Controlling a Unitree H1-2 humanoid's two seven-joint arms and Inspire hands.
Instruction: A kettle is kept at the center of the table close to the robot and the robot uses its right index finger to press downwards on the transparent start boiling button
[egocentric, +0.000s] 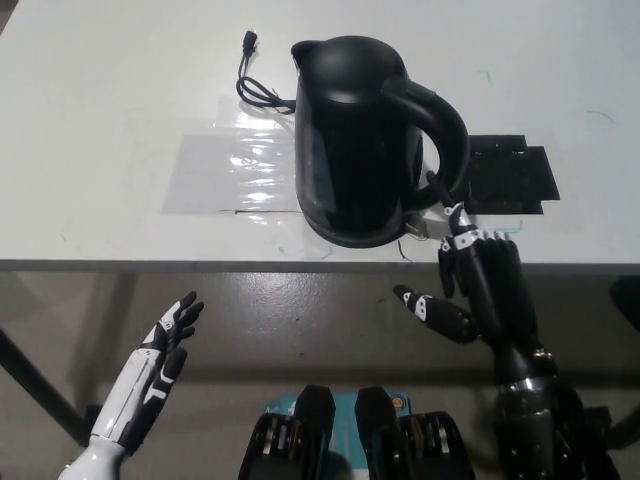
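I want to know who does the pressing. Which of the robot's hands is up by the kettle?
The black right hand, reaching over the table edge beside the kettle handle. The white left hand is in front of the table edge, fingers spread.

The kettle (360, 140) looks like smooth black plastic with a soft shine. The worktop (100, 120) is white, flat and dull. A clear shiny plastic sheet (230, 170) lies on it, catching the light. The black mat (512, 180) looks flat and dull. The cord (255, 85) looks like black rubber.
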